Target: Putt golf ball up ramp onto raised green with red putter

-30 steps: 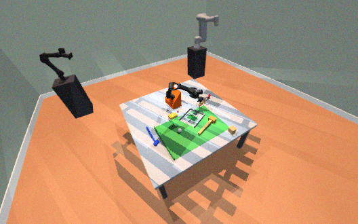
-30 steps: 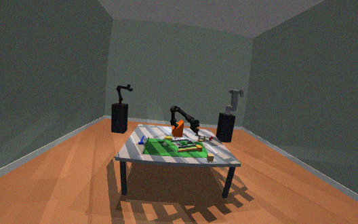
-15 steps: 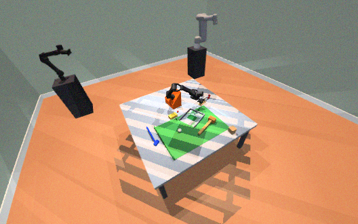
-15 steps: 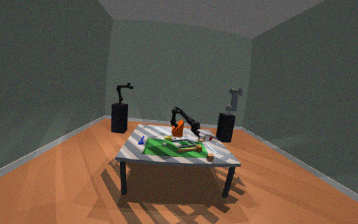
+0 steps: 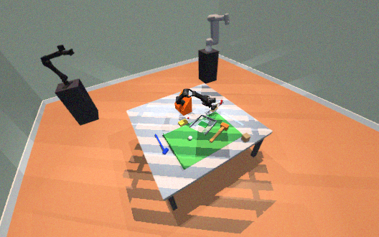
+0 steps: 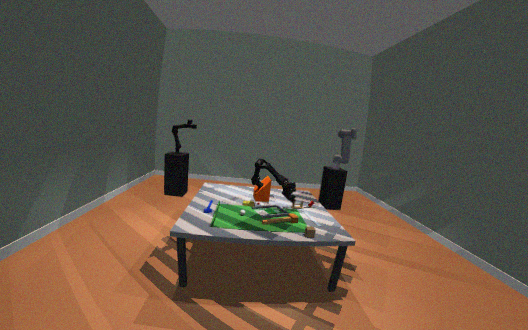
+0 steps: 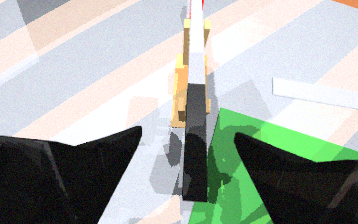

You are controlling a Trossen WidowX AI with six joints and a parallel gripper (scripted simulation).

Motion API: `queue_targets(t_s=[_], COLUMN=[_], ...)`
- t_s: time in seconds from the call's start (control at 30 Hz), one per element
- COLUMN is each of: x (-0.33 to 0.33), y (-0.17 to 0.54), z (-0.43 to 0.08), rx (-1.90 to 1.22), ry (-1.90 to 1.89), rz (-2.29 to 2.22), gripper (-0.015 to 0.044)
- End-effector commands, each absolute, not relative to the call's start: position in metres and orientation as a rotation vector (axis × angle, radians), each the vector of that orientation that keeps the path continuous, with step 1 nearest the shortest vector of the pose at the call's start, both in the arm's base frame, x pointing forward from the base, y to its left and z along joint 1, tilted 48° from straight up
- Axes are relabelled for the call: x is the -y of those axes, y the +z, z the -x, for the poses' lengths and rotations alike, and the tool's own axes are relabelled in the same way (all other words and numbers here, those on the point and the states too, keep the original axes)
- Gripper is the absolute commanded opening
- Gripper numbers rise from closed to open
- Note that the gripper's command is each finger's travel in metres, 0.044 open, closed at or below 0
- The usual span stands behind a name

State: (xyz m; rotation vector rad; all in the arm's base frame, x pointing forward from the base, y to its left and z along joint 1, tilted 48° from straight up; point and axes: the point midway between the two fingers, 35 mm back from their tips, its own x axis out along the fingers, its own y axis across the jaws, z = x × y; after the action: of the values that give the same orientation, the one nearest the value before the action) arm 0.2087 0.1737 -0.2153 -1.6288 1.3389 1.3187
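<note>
My gripper spread wide, empty, hovering over red putter shaft at frame centre on its stand. Nothing grasped yet. Golf ball mid-frame on green mat, unputted. Grasp, putt all remain.

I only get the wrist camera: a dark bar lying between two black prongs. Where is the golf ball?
Observer: The golf ball sits on the green mat, well away from the gripper, which is open and holds nothing.
Operator: What else is on that mat?
Observer: A wooden hammer lies there, next to a framed ramp.
Operator: Is the putter I'm looking at the only one?
Observer: No. A blue putter lies on the striped table, beside the mat.
</note>
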Motion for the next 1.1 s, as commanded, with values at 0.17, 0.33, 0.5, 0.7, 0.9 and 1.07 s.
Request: queue_targets(t_s=[0.17,0.33,0.5,0.7,0.9,1.07], x=[-0.174,-0.174,-0.174,-0.174,-0.197,-0.231], y=[-0.215,-0.215,-0.215,-0.215,-0.197,-0.165], z=[-0.209,-0.209,-0.209,-0.209,-0.208,-0.201], rx=[-1.339,-1.339,-1.339,-1.339,-1.336,-1.334], ry=[1.319,1.319,1.319,1.319,1.319,1.319], rz=[1.629,1.629,1.629,1.629,1.627,1.625], gripper=[0.0282,0.0151,0.0059,0.0019,0.0,0.0])
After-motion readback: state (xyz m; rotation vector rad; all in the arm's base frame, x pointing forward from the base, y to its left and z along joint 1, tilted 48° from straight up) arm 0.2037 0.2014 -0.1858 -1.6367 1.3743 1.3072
